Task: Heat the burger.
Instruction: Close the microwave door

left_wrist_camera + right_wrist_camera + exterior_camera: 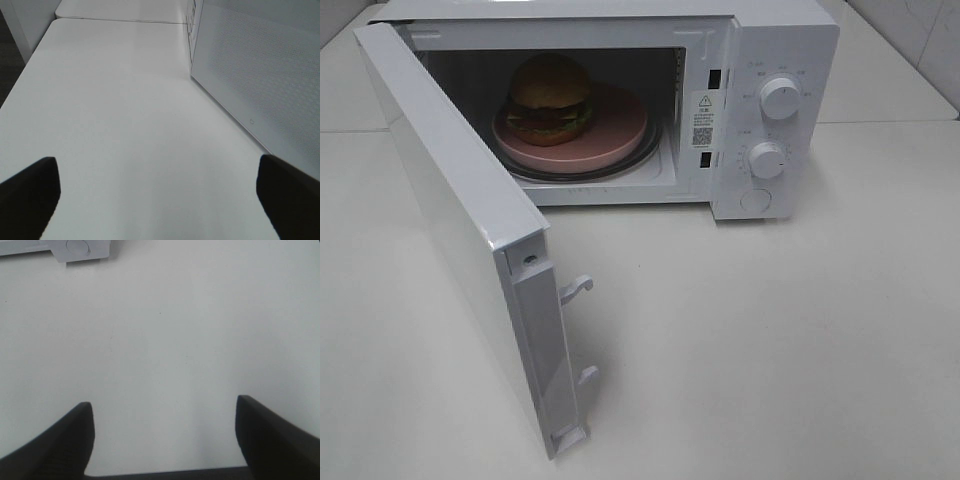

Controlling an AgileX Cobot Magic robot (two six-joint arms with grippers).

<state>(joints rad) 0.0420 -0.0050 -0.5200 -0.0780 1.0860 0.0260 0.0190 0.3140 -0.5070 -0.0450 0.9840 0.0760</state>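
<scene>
The burger (550, 95) sits inside the microwave (790, 40) on a pink plate (618, 135), so loading looks done. The door (450, 220) stands wide open (closing it and setting the dials (779, 98) remain). Outside the microwave, the left gripper (159, 167) and right gripper (164, 405) both gape empty.

High view faces microwave (775, 110); wrist views low over table (125, 125).

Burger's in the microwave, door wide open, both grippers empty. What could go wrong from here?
1. The door stands swung far out; a glancing push may shove the microwave rather than close it.
2. Its latch hooks may not seat fully.
3. The upper knob and lower knob sit close; the open right gripper could turn the wrong one.
</scene>
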